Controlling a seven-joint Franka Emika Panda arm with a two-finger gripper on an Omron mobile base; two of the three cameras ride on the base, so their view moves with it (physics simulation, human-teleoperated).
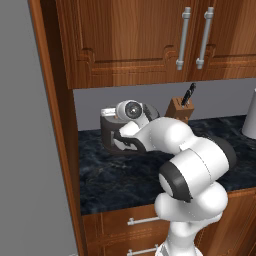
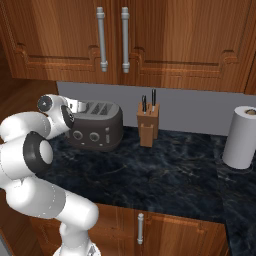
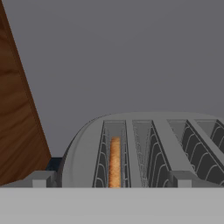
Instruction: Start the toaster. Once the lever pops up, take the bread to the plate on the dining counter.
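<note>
At the far left we see a tall wooden panel (image 1: 52,125), and just past it the toaster (image 2: 97,127) stands on the black marbled counter (image 2: 165,175), close to the grey back wall under the wooden cabinets (image 2: 150,40). In the hand view we look down into its slotted top, where the bread (image 3: 115,162) stands upright in the leftmost slot, sunk well below the rim. Our gripper (image 3: 111,181) hangs over the near edge of the toaster, its fingers (image 3: 40,179) spread wide to either side and holding nothing. Further right we find the knife block (image 2: 148,125) just beside the toaster, with dark handles sticking up. Well apart at the right end stands a paper towel roll (image 2: 242,137), upright on the same counter.
</note>
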